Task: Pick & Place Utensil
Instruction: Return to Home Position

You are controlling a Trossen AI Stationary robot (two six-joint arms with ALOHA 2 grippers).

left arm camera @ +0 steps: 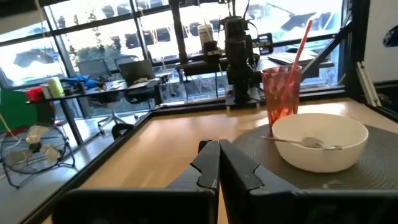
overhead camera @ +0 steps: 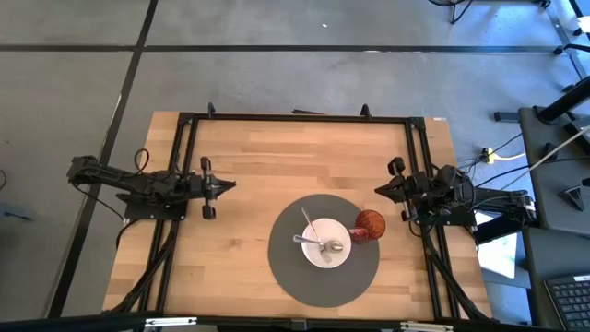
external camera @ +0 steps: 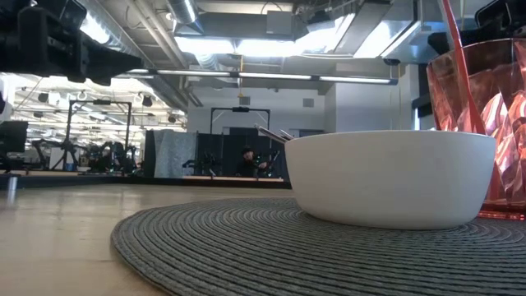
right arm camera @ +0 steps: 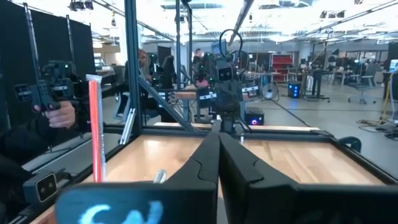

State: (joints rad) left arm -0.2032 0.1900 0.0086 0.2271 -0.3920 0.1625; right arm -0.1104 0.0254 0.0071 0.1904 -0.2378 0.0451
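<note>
The white bowl (overhead camera: 316,258) stands on a round grey mat (overhead camera: 293,277) on the near half of the wooden table (overhead camera: 240,148), closer to the right arm than to the left. The silver fork (overhead camera: 311,224) and the silver spoon (overhead camera: 323,244) both lie inside the bowl, crossing each other, with their handles leaning over the rim on the side facing the left arm; in the low view the handle ends (external camera: 271,133) stick up just above the rim. A red cup (overhead camera: 369,226) with a straw (left arm camera: 301,40) stands on the mat, touching or just beside the bowl on the right arm's side. The left gripper (overhead camera: 227,187) sits at the left side of the table, pointing inward, well apart from the bowl; its fingers (left arm camera: 208,165) are pressed together and hold nothing. The right gripper (overhead camera: 377,190) sits at the right side, near the cup but apart from it; its fingers (right arm camera: 205,162) are likewise pressed together and empty.
</note>
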